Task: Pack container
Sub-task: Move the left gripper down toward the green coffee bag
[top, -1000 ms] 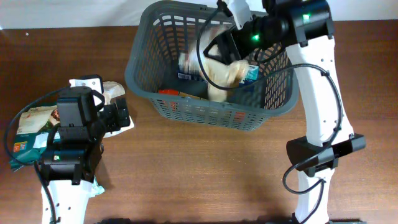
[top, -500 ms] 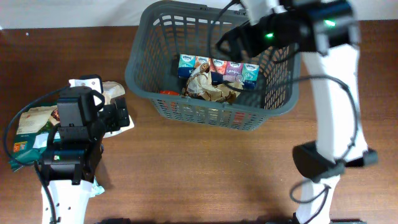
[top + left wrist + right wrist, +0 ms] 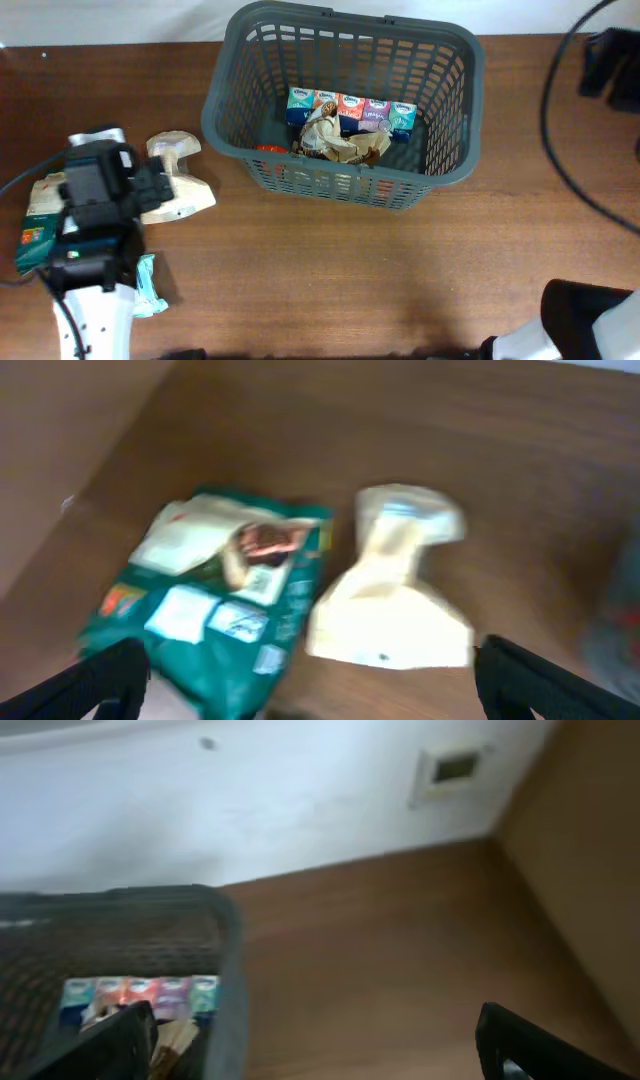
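The dark grey basket stands at the back middle of the table. It holds a row of small tissue packs, a crumpled beige snack pack and a red item. My left gripper is open and empty, above a cream pack and a green pack. In the left wrist view the open gripper frames the cream pack and the green pack. My right gripper is open and empty, right of the basket rim.
A small teal packet lies on the table by the left arm's base. The right arm shows only at the far right edge, with its base at the front right. A white wall runs behind the table.
The right gripper let go of the beige snack pack in the basket, then rose and pulled away to the right. The left arm shifted slightly left.
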You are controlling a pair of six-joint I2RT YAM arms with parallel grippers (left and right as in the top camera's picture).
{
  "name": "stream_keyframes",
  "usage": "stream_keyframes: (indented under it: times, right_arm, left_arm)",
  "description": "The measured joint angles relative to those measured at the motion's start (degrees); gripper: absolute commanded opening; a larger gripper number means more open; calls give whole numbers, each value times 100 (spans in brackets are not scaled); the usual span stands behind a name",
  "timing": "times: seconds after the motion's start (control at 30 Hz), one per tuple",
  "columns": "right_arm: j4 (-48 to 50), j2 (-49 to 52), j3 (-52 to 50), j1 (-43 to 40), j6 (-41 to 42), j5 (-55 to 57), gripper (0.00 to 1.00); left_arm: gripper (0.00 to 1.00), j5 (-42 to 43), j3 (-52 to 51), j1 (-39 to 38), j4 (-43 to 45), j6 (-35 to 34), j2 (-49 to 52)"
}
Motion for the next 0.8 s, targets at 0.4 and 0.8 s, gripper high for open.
stream_keyframes:
  times: [0.4,0.8]
  right_arm:
    - [0,205,-74,-431,46,-466,99]
    - [0,205,-74,-431,44,-492,99]
  left_arm:
    - [99,581,0,2677,509,-2,1132]
    - [99,1523,2,3040,426,695,2404]
